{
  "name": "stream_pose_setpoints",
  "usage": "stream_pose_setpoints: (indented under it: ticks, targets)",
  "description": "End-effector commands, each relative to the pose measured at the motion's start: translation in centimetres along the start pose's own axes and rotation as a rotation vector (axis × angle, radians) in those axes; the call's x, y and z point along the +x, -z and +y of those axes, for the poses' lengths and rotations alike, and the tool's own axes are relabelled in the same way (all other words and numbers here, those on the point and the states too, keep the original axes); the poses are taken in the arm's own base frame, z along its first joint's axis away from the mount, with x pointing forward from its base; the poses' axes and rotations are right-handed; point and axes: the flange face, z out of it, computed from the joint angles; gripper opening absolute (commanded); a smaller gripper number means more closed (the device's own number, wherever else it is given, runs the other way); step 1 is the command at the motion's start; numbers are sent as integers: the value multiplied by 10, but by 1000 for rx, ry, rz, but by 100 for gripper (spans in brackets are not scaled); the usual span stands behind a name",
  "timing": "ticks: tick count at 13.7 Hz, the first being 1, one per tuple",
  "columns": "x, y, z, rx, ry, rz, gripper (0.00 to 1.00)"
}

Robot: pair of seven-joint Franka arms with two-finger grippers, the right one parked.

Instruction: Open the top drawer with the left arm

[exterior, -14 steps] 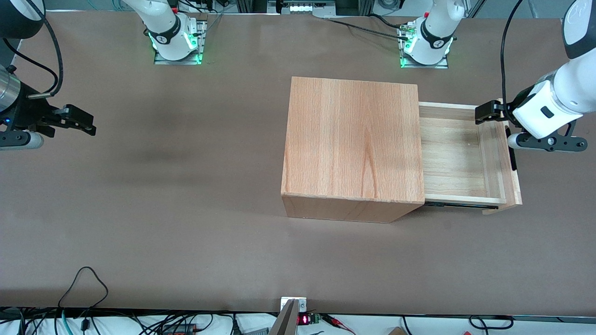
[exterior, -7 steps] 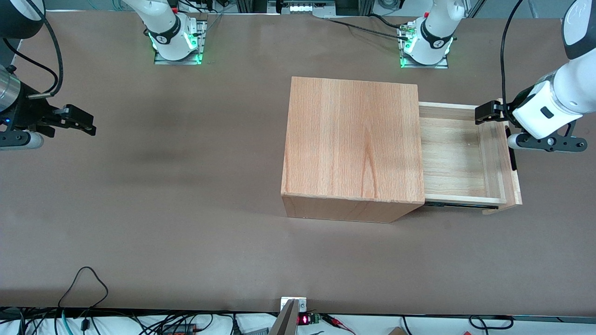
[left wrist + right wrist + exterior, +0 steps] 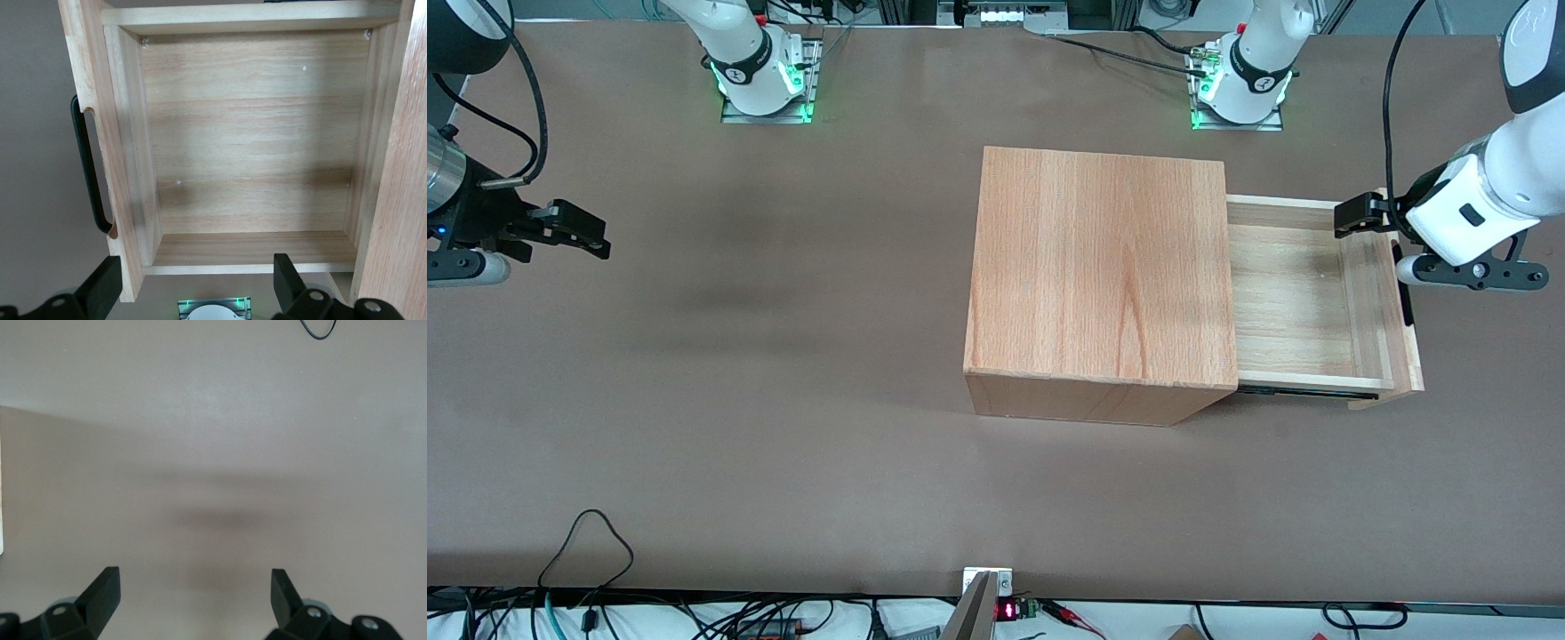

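Observation:
The top drawer (image 3: 1294, 293) stands pulled out of the wooden cabinet (image 3: 1103, 267) toward the working arm's end of the table. Its pale plank floor is bare. The slim black bar handle (image 3: 1405, 289) sits on the thick front panel (image 3: 1403, 356). The left arm's black gripper (image 3: 1368, 218) hovers over the drawer's corner that lies farther from the front camera, next to the front panel. In the left wrist view the drawer (image 3: 253, 133) and its handle (image 3: 87, 173) show below the gripper (image 3: 193, 285), whose fingers (image 3: 101, 288) are spread wide and hold nothing.
The cabinet stands mid-table, its plain top above the drawer. Two arm bases with green lights (image 3: 1240, 84) (image 3: 760, 76) are fixed at the table's edge farthest from the front camera. Loose cables (image 3: 587, 542) lie at the nearest edge.

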Motion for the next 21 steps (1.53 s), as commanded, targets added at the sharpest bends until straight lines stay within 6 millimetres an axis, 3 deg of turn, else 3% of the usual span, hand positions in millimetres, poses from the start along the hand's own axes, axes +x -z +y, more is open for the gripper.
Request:
stream_pose_setpoints:
  ticks: [1, 8, 12, 21]
  targets:
    - [1, 5, -3, 26, -7, 2, 100]
    - [2, 12, -9, 9, 7, 56, 100]
    - [-16, 6, -12, 10, 14, 102, 100]
    - [-18, 6, -14, 16, 12, 65, 100]
